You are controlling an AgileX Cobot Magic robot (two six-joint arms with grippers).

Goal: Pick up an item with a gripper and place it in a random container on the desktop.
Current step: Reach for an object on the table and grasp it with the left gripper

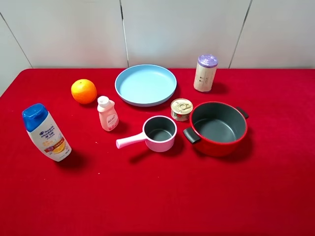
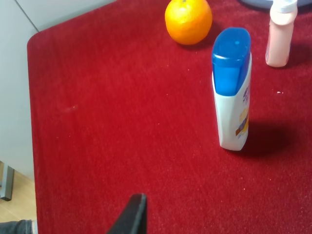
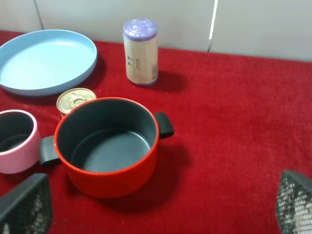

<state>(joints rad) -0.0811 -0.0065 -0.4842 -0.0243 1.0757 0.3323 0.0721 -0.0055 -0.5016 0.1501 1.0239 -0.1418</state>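
- My right gripper point(image 3: 161, 207) is spread wide, one meshed fingertip at each lower corner of its wrist view. The red pot point(image 3: 112, 178) stands just beyond and between them.
- Of my left gripper point(image 2: 132, 217) only one black finger shows. It is open.
- Ahead of that finger lies bare red cloth, then the shampoo bottle point(image 2: 233, 97), upright, with the table edge point(image 2: 30, 97) well off to one side.
- Past the bottle sit an orange point(image 2: 188, 20) and a small pink bottle point(image 2: 281, 36), its top cut off.
- A pink saucepan point(image 3: 14, 144), half out of frame, is just beside the pot's handle.
- A tin can point(image 3: 75, 99) is partly hidden behind the rim.
- A blue plate point(image 3: 46, 61) and a purple-lidded cylinder point(image 3: 140, 51) stand nearer the wall.
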